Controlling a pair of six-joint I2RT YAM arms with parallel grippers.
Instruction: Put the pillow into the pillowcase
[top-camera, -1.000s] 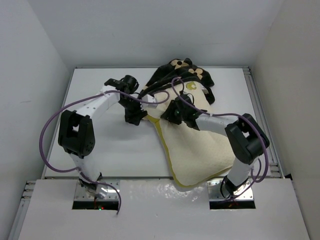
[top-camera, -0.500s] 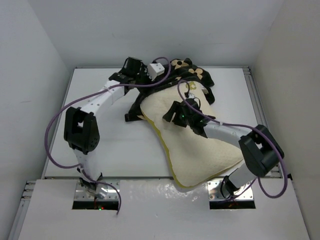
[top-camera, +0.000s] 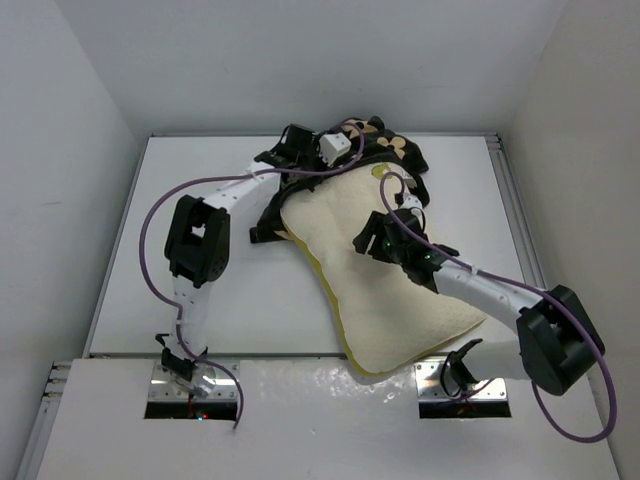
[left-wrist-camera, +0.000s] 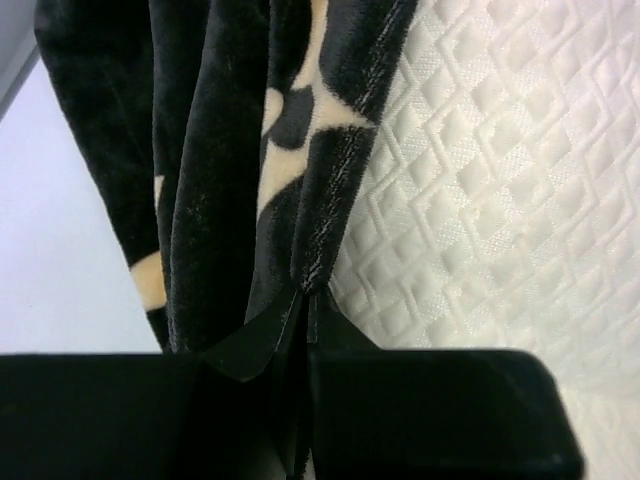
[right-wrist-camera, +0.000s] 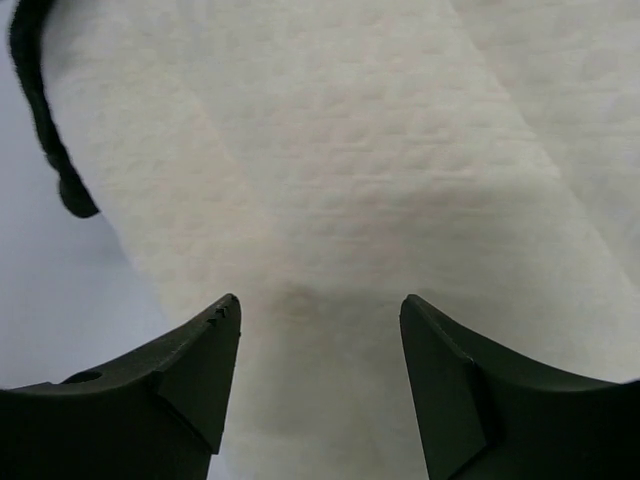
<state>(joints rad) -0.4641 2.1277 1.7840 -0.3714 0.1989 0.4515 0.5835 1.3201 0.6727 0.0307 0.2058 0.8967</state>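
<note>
One arm (top-camera: 480, 287), right, lies over pillow (top-camera: 385, 300); pillowcase (top-camera: 405, 152) bunched beyond.

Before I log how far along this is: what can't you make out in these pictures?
- Top view: how deep the pillow sits in the pillowcase. The left arm covers the opening.
- Left wrist view: too close. It shows only folds pinched in the left gripper and the pillow's white surface beside them, and no opening.
- Right wrist view: whether the open right gripper touches the pillow. No side view shows this.
- Top view: the pillow's far corners lie under the pillowcase.
</note>
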